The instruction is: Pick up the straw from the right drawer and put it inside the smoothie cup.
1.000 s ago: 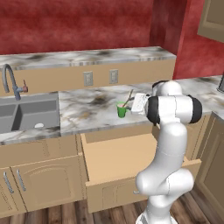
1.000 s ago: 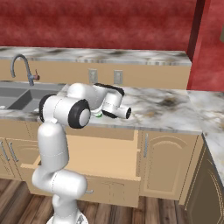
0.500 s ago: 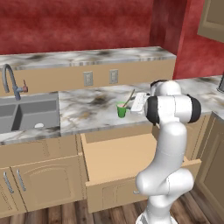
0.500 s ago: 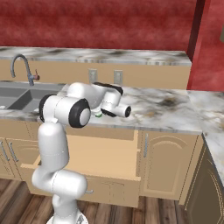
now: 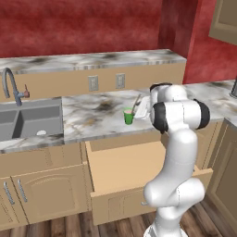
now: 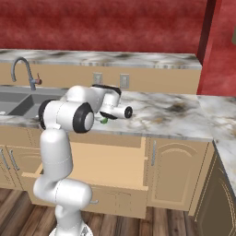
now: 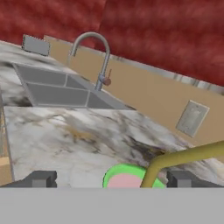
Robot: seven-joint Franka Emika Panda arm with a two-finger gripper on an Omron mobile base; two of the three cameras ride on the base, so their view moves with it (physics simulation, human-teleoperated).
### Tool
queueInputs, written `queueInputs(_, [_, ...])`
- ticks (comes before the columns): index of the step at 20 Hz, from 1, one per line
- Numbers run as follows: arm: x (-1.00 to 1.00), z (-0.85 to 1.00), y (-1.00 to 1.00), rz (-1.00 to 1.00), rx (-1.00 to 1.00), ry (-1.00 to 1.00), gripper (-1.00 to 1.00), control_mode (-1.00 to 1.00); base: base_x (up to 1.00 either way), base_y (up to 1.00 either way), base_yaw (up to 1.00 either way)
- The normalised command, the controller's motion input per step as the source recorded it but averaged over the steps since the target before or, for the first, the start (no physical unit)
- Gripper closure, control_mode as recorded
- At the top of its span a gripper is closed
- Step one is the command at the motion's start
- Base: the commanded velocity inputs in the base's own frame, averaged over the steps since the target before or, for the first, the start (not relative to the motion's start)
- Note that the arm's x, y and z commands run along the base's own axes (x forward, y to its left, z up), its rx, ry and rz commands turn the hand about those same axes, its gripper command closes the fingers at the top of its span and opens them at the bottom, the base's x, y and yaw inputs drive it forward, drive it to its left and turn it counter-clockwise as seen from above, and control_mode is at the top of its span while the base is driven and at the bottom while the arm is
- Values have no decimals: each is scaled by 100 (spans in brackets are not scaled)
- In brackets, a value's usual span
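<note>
Straw standing in the smoothie cup, gripper spread wide just above it.

The smoothie cup (image 5: 128, 116) stands upright on the marble counter (image 5: 92, 113), above the open right drawer (image 5: 125, 167) and well to the right of the sink (image 5: 28, 121). The straw (image 5: 136, 105) rises out of the cup and leans away from the sink toward the white hand. In the hand view the gripper (image 7: 112, 179) hangs over the cup's rim with its dark fingertips (image 7: 42, 178) set far apart on either side; the straw (image 7: 175, 159) passes between them, apparently touching neither, though the bottom edge hides the contact. The faucet (image 7: 97, 52) stands behind the sink.
</note>
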Motion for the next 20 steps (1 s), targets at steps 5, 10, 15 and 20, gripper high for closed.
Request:
queueInputs(5, [21,-29,16,-10,-19,0,-100,-100,0,0,0])
queueInputs(10, [15,-30,0,-13,-11,9,-100,-100,0,0,0])
queueInputs(15, [4,-10,-13,-15,-2,19,-100,-100,0,0,0])
queueInputs(20, [0,0,-17,-16,0,20,-100,-100,0,0,0])
